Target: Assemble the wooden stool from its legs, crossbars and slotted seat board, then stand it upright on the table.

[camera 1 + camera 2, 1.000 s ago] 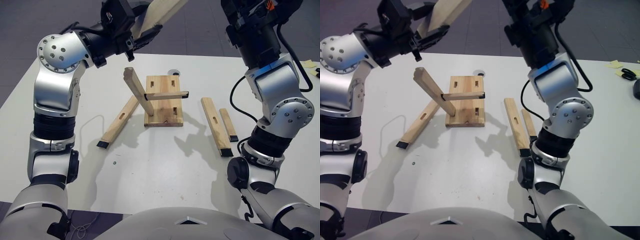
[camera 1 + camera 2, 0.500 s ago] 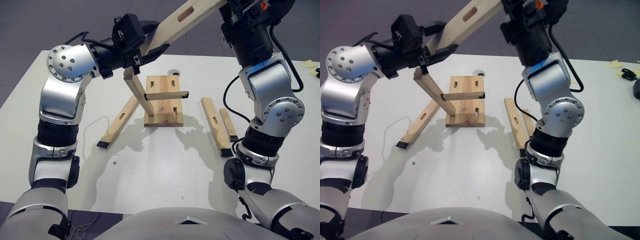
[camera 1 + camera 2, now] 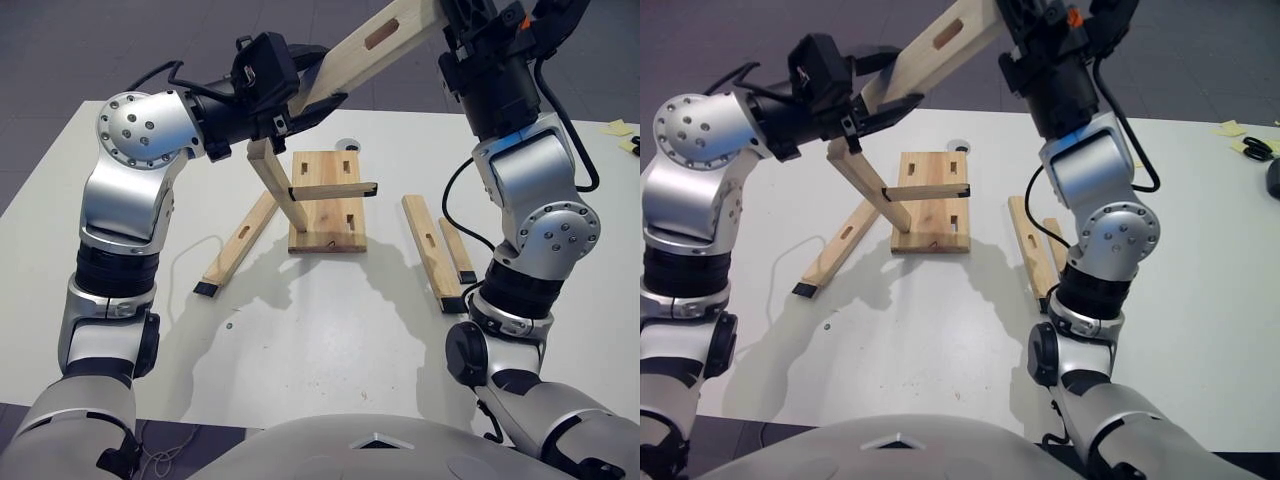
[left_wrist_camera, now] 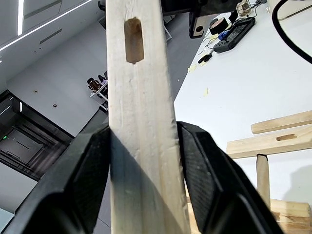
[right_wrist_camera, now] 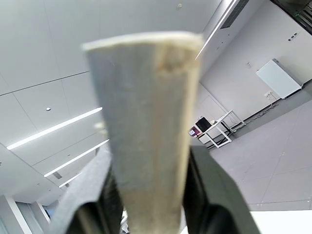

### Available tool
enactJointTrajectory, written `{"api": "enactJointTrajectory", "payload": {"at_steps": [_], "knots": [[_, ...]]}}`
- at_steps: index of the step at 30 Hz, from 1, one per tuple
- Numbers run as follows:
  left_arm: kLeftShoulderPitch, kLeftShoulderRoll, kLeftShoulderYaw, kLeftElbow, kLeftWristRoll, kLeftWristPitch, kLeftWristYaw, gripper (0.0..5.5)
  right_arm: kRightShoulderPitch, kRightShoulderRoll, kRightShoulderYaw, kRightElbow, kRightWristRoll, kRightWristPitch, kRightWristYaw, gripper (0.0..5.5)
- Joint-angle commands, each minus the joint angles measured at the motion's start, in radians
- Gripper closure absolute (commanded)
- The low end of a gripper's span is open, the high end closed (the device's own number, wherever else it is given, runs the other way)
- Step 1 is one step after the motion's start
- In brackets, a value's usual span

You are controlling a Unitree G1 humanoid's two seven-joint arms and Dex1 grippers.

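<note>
A long wooden leg [image 3: 370, 40] with a slot hangs slanted in the air above the table's back. My left gripper [image 3: 300, 88] is shut on its lower end, its fingers [image 4: 92, 170] pressed on both sides. My right gripper [image 3: 452, 15] is shut on its upper end [image 5: 146, 122]. Below them lies the slotted seat board [image 3: 330, 225]. A second leg [image 3: 275, 180] stands tilted in it, with a crossbar [image 3: 335, 188] sticking out sideways from that leg.
A third leg [image 3: 240, 243] lies left of the board. To the board's right lie a fourth leg [image 3: 433, 253] and a short crossbar [image 3: 457, 248]. The table [image 3: 330, 340] is bare in front. Yellow notes [image 3: 620, 127] sit at its far right edge.
The left arm swung the held leg lower and to the right. The right gripper shut on the leg's upper end. The parts on the table stayed put.
</note>
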Motion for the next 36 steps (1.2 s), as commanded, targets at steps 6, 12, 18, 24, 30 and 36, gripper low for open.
{"api": "enactJointTrajectory", "payload": {"at_steps": [6,12,18,24,30,36], "knots": [[0.011,0.001,-0.011,-0.006,0.021,0.005,0.000,3.41,0.017,-0.003,0.029,-0.015,-0.038,-0.012,0.018,4.47],[-0.107,-0.051,0.247,-0.004,-0.349,0.296,0.059,2.30,0.035,-0.011,0.007,-0.022,-0.082,-0.061,0.023,4.47],[-0.031,0.140,0.400,0.090,-0.616,0.560,-0.111,1.34,0.099,-0.057,-0.061,-0.041,-0.101,-0.085,0.010,4.47],[-0.012,0.296,0.248,0.313,-0.527,0.519,-0.436,0.26,0.147,-0.131,-0.121,-0.014,-0.099,-0.067,0.009,4.47],[-0.095,0.228,0.069,0.408,-0.428,0.466,-0.569,0.10,0.153,-0.176,-0.127,0.028,-0.110,-0.046,0.030,4.47],[-0.065,0.220,0.005,0.337,-0.394,0.474,-0.606,0.10,0.177,-0.200,-0.140,0.045,-0.127,-0.038,0.035,4.47]]}}
